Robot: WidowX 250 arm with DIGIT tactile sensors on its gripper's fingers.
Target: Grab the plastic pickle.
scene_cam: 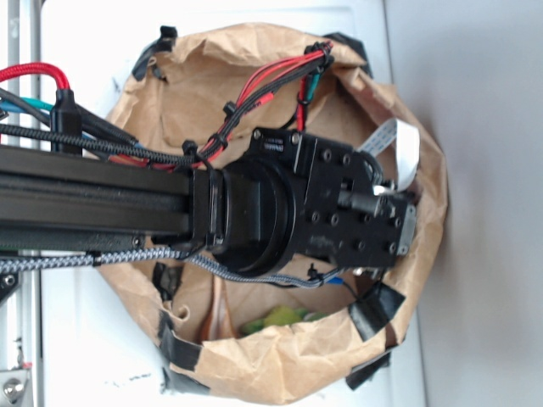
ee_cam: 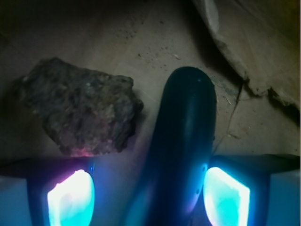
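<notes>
The plastic pickle [ee_cam: 186, 146] lay between parted jaws, right pad [ee_cam: 225, 197] touching it. Its glossy skin might slip toward the brown lump [ee_cam: 82, 110].

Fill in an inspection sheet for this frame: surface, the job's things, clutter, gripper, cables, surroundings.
Surface: brown paper floor, creased and speckled with crumbs, inside a rolled-down paper bag.
Job's things: plastic pickle, dark and glossy, lying between the lit pads.
Clutter: rough brown rock-like lump beside the pickle, apart from it; yellow-green leafy toy and a brown wooden piece at the bag's edge.
Gripper: gripper open, straddling the pickle; contact cannot be told.
Cables: red, black and braided cables along the arm; white ribbon cable.
Surroundings: white table; black tape on the bag.
</notes>
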